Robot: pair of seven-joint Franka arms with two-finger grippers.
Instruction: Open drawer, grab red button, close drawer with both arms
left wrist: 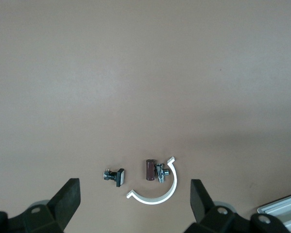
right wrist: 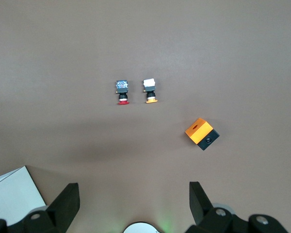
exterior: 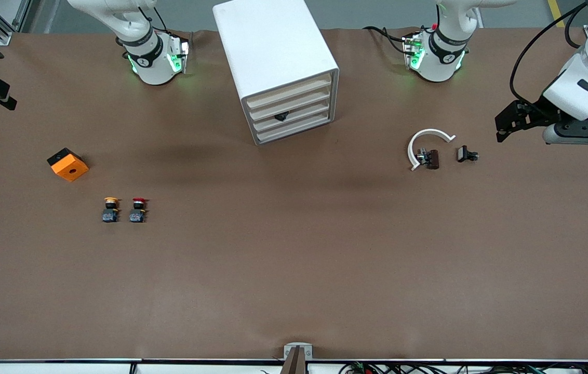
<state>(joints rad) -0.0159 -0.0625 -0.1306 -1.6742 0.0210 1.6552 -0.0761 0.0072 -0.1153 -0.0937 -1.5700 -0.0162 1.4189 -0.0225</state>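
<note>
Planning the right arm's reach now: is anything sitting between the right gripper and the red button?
Nothing visible blocks it. In the right wrist view the open right gripper looks over bare table at the red button. The yellow button stands close beside it, toward the orange box, so it could crowd a grasp.

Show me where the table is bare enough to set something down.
The widest bare stretch lies nearer the front camera than the red button, the yellow button and the cabinet. Another lies between the cabinet and the white ring. It is crowded around the two buttons and the orange box.
</note>
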